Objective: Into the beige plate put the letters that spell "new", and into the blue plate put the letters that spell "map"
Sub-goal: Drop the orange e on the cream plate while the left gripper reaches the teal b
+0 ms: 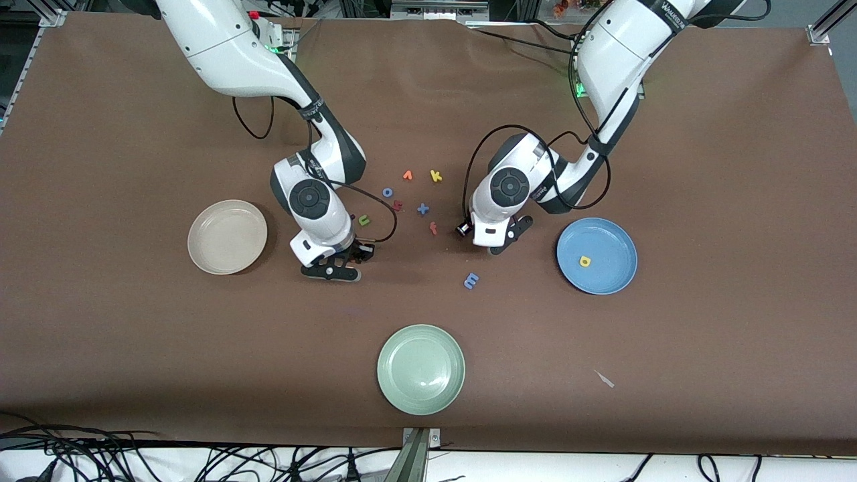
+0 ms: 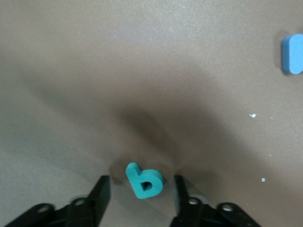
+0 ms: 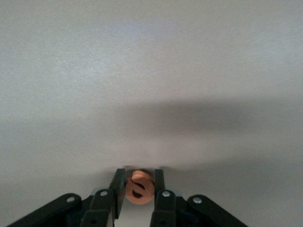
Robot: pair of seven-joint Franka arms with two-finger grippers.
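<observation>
The right arm reached down from its base with the wrist bent over, and the right gripper (image 1: 333, 266) stood low on the table beside the beige plate (image 1: 227, 236), toward the middle of the table from it. In the right wrist view its fingers (image 3: 117, 185) were clamped on the orange e (image 3: 139, 187), with the table cloth close beneath. The beige plate held nothing.

The left arm folded down at the elbow and set the left gripper (image 1: 494, 242) low on the table, between the loose letters and the blue plate (image 1: 596, 256). In the left wrist view its jaws stood partly apart on either side of the teal p (image 2: 144, 180), which lay flat on the cloth, clear of both fingers (image 2: 100, 193).

The yellow a (image 1: 585, 261) lay in the blue plate. The blue m (image 1: 471, 280) lay on the table, nearer the front camera than the left gripper. The green n (image 1: 363, 219) lay just beside the right arm's wrist.
</observation>
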